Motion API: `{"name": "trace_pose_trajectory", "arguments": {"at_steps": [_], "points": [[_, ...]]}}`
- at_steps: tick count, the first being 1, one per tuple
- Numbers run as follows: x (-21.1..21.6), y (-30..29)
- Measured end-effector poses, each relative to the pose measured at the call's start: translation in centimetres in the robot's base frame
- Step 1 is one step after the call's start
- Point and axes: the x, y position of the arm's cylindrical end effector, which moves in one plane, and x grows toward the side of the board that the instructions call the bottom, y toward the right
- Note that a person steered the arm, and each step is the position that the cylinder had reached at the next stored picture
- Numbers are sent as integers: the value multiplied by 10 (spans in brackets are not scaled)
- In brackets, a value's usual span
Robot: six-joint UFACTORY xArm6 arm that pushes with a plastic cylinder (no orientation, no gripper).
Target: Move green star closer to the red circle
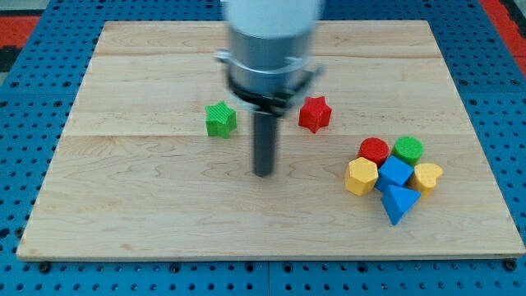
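Note:
The green star (220,118) lies left of the board's middle. The red circle (374,150) sits at the view's right, at the top left of a tight cluster of blocks. My tip (263,173) rests on the board below and to the right of the green star, a short gap away from it and not touching it. The red circle is far to the tip's right.
A red star (314,113) lies between the green star and the cluster. The cluster also holds a green circle (408,149), a yellow hexagon (361,176), a blue cube (395,173), a yellow heart (426,176) and a blue triangle (399,202). The wooden board (123,214) ends near the view's bottom.

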Motion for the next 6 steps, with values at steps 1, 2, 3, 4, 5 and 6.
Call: {"name": "trace_pose_trajectory", "arguments": {"at_steps": [1, 2, 3, 4, 5, 6], "points": [[-40, -66], [-69, -97], [-73, -125], [-93, -131], [-78, -59], [-35, 2]]}}
